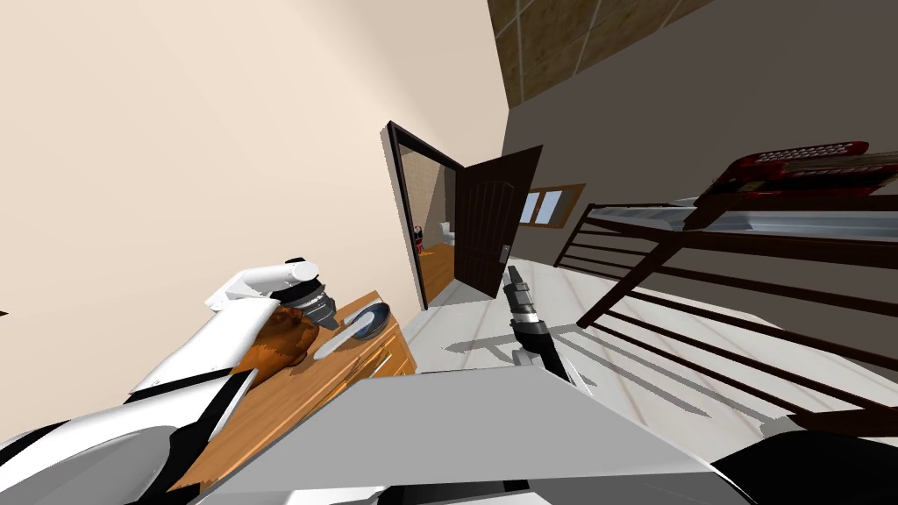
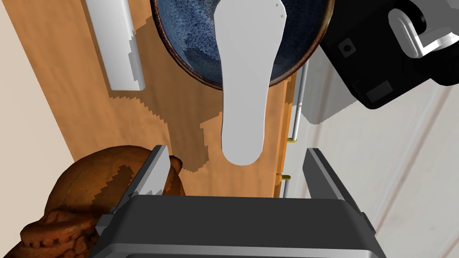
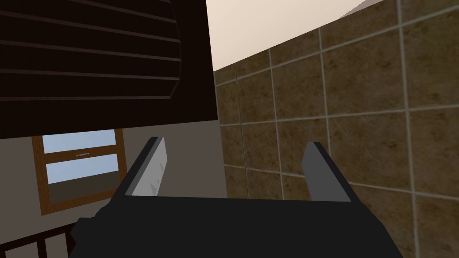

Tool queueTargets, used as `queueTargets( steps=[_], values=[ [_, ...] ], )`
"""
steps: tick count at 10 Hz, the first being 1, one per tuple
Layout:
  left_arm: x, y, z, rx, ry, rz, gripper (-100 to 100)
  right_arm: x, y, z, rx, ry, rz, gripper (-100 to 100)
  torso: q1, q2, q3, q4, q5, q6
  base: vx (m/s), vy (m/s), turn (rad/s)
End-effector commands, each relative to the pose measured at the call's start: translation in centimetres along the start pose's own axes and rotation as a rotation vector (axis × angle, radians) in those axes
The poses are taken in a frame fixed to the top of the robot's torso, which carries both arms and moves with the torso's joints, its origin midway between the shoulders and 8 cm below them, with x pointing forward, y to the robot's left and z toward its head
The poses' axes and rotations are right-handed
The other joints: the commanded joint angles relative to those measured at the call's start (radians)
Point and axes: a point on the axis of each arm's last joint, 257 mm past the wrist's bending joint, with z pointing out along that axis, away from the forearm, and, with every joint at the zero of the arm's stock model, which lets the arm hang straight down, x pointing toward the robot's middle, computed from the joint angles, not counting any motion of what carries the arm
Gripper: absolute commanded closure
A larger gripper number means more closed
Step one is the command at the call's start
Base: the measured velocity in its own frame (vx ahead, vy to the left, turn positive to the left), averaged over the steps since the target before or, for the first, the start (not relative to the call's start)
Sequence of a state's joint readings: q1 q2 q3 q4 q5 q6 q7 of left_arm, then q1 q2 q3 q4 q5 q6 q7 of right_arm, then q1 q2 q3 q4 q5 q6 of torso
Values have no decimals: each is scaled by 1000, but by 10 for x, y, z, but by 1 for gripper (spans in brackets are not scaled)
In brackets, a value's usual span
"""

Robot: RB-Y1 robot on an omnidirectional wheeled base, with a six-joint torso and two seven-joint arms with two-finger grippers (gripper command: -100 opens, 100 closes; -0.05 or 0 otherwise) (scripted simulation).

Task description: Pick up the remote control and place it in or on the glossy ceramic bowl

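The remote control [image 2: 244, 85] is a long plain white slab. Its far end lies inside the glossy blue bowl [image 2: 188, 40], and its near end sticks out over the dark rim above the wooden cabinet top [image 2: 179, 116]. My left gripper [image 2: 237, 172] hovers open just short of the remote's near end, holding nothing. In the head view the bowl [image 1: 377, 323] and the remote [image 1: 342, 340] sit at the cabinet's far end, right by my left gripper [image 1: 331, 314]. My right gripper [image 1: 513, 280] is raised over the floor, and its wrist view shows the right gripper [image 3: 236, 168] open and empty.
A brown carved ornament [image 2: 80, 201] sits against my left finger's side. A second flat white slab [image 2: 119, 45] lies on the cabinet top beside the bowl. The cabinet's front edge carries a metal handle [image 2: 298, 103]. An open dark door [image 1: 491, 228] and a dark railed frame [image 1: 702, 289] stand beyond.
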State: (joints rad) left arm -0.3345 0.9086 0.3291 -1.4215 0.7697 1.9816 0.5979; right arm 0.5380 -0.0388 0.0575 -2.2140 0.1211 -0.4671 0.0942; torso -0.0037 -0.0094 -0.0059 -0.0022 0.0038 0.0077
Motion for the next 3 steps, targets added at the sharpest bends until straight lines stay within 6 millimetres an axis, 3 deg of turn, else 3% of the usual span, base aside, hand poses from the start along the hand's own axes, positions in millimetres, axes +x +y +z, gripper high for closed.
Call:
queueTargets(
  steps=[1, 3],
  values=[
    [0, 0, 0, 0, 0, 0, 0, 0, 0, 0, 0, 0, 0, 0, 0, 0, 0, 0, 0, 0, 0, 0, 0],
    [0, 0, 0, 0, 0, 0, 0, 0, 0, 0, 0, 0, 0, 0, 0, 0, 0, 0, 0, 0, 0, 0, 0]
  ],
)
